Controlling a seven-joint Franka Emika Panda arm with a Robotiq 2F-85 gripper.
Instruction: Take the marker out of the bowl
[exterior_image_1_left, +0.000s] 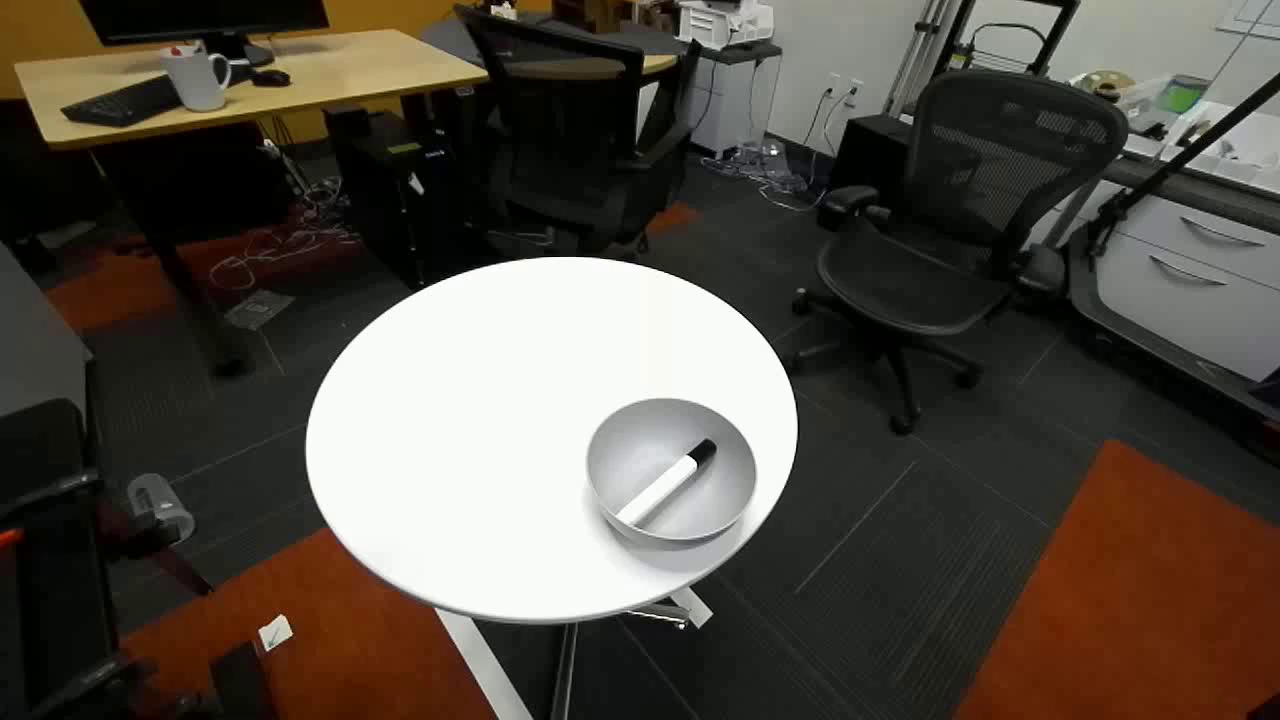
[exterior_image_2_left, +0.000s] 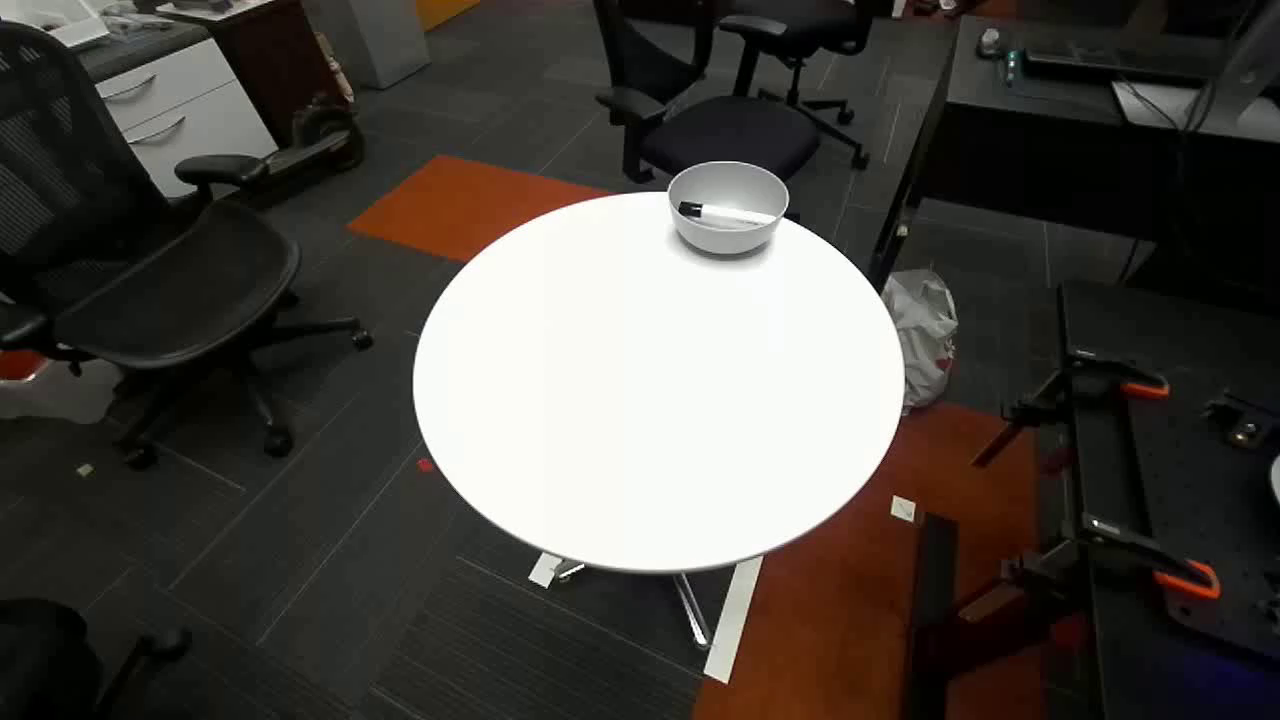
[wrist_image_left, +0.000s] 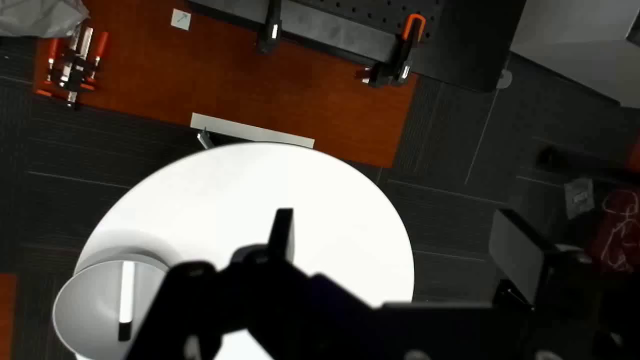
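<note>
The marker, white with a black cap end, lies tilted inside the grey bowl. In both exterior views the marker (exterior_image_1_left: 660, 493) (exterior_image_2_left: 738, 216) rests against the inner wall of the bowl (exterior_image_1_left: 622, 462) (exterior_image_2_left: 725, 241). The bowl stands near the edge of the round white table (exterior_image_1_left: 470, 430) (exterior_image_2_left: 640, 400). In the wrist view the marker (wrist_image_left: 127, 290) and bowl (wrist_image_left: 85, 305) are at the lower left, the bowl's right side hidden behind the gripper. My gripper (wrist_image_left: 395, 232) is wide open and empty, above the table and off to one side of the bowl. The gripper does not show in the exterior views.
Office chairs (exterior_image_1_left: 1000, 200) (exterior_image_2_left: 170, 270) stand around the table. A black bench with orange-handled clamps (exterior_image_2_left: 1185, 580) is beside it, also at the top of the wrist view (wrist_image_left: 320, 30). A desk with a mug (exterior_image_1_left: 200, 80) is behind.
</note>
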